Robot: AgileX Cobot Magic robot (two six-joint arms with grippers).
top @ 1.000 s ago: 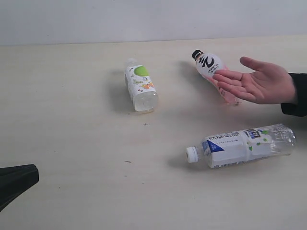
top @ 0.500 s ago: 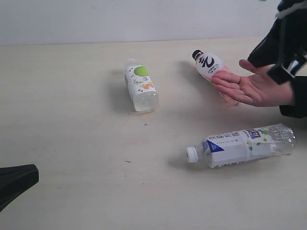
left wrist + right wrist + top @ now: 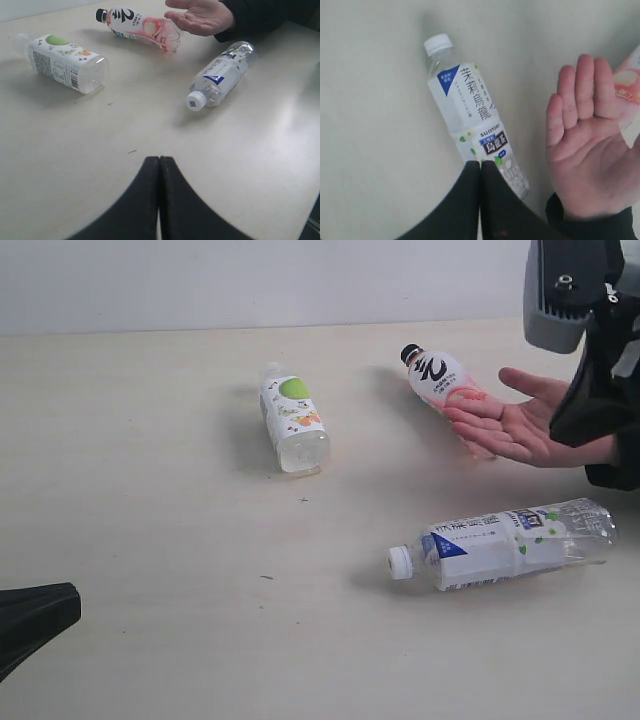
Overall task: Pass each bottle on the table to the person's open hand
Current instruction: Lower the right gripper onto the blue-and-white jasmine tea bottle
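Three bottles lie on their sides on the table [image 3: 150, 540]. One is white-capped with a green-lime label [image 3: 293, 418] [image 3: 62, 62]. A black-capped pink one [image 3: 445, 385] [image 3: 142, 27] lies behind the fingers of the person's open hand [image 3: 520, 425] [image 3: 590, 135]. The third is white-capped with a blue-white label [image 3: 500, 545] [image 3: 472, 112]. My right gripper [image 3: 480, 164] is shut and empty, hovering above the base end of the blue-white bottle beside the palm. My left gripper [image 3: 159, 159] is shut and empty, low at the near left.
The right arm [image 3: 590, 360] hangs at the upper right of the exterior view and covers the person's wrist and dark sleeve [image 3: 615, 470]. The left gripper's black tip [image 3: 40, 620] shows at the bottom left. A pale wall [image 3: 250, 280] backs the table.
The right arm has come in from the upper right and dropped over the person's wrist. The hand, the bottles and the left gripper have stayed put.
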